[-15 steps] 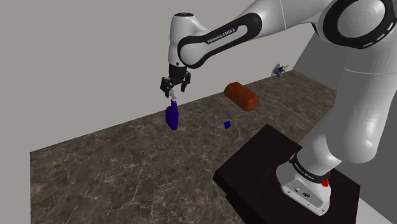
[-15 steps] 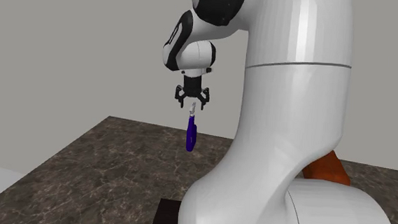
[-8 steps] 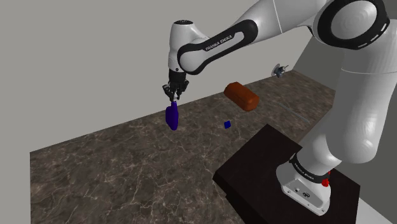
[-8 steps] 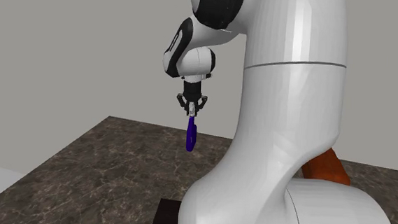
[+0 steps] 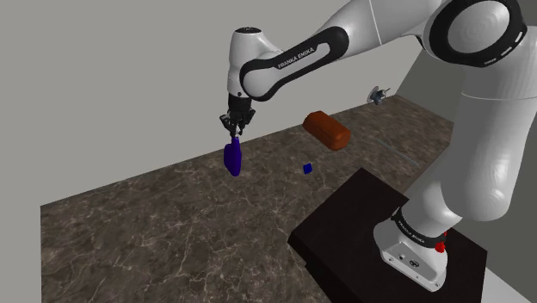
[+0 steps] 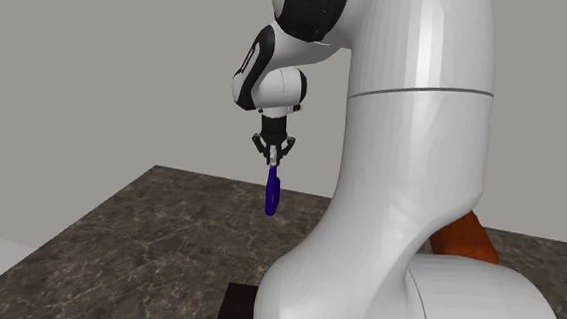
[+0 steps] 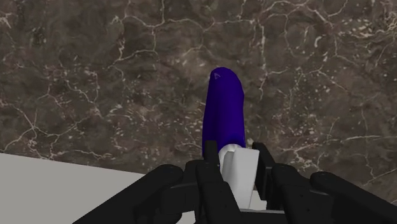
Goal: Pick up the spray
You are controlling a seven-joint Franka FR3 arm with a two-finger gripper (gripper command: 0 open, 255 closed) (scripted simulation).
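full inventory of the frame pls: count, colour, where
spray bottle: 1, blue with white head, near the counter's far edge
block: 1, reddish-brown, by the back wall, shoulder view's right of the bottle
cube: 1, blue, small, on the counter between bottle and stand
fixture: 1, grey, far corner, too small to identify
counter: 1, dark marbled
stand: 1, black, shoulder view's lower right
arm: 1, white, dark joints
gripper: 1, black, shut on the spray bottle's head

The gripper (image 6: 274, 158) points straight down, its fingers closed on the top of the blue spray bottle (image 6: 273, 192). The bottle stands upright beneath it, in front of the dark marbled surface (image 6: 118, 240). The white arm (image 6: 400, 190) partly hides a reddish-brown object (image 6: 469, 240) behind it. A grey wall (image 6: 97, 64) forms the background.
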